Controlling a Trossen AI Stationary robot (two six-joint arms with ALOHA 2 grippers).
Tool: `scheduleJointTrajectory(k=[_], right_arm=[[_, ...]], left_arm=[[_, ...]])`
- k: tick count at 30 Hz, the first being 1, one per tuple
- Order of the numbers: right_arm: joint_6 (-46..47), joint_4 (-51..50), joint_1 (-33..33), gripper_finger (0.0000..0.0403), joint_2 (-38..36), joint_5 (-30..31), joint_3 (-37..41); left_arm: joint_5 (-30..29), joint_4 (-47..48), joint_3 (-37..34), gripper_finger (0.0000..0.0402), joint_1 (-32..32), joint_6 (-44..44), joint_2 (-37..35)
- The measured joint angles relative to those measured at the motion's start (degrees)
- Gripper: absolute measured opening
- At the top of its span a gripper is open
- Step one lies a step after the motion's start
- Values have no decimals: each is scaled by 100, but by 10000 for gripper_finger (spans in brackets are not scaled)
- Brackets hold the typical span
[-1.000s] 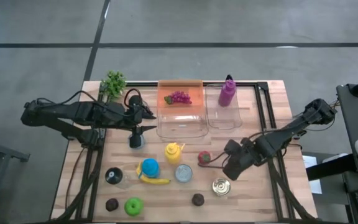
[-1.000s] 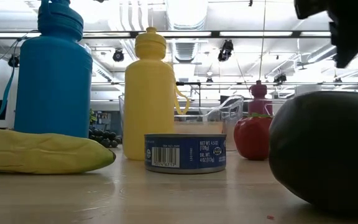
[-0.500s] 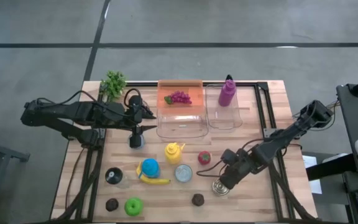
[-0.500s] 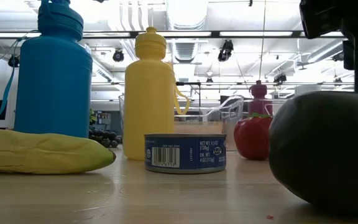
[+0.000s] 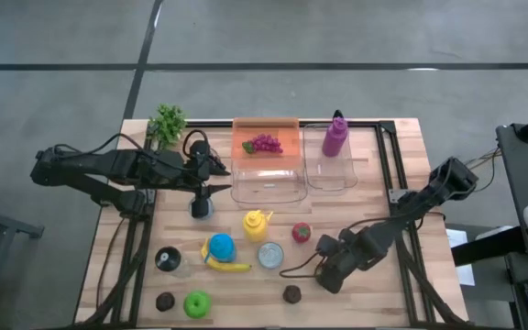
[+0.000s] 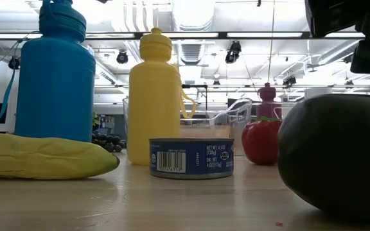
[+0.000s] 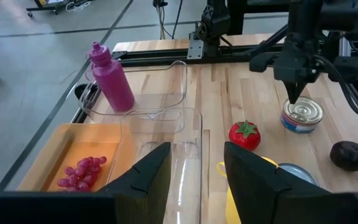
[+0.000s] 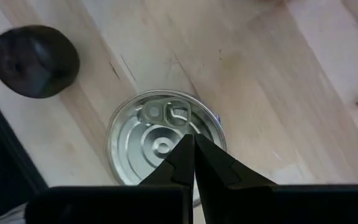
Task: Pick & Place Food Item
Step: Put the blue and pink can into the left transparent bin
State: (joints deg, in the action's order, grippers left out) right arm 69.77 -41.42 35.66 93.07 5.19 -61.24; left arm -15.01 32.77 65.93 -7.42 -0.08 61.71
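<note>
Right gripper hangs straight above the silver can, fingers pressed together, tips pointing down at the lid by the pull tab. The can stands upright on the wooden table near its front edge, just beside the dark round item. Right arm is far nearer. Left gripper waits, spread, by the clear bins. My read: jaws must spread before descending.

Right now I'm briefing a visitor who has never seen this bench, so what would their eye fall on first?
Probably the right gripper, fingers pressed together, poised directly over a silver pull-tab can near the table's front right. Next, the colourful cluster mid-table: a yellow bottle, a blue bottle and a banana. The left gripper waits open by the clear bins at the back.
</note>
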Motion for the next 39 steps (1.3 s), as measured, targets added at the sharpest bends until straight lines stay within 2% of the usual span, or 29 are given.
scheduleJointTrajectory(k=[7,18,39], right_arm=[[-172,-25,0,8,280,-86,-164],[-55,-475,-2,8,267,-74,-185],[-72,-502,-2,8,261,-72,-64]], left_arm=[[1,-5,0,142,0,-1,0],[1,-17,0,141,0,-4,0],[1,-17,0,134,0,-13,0]])
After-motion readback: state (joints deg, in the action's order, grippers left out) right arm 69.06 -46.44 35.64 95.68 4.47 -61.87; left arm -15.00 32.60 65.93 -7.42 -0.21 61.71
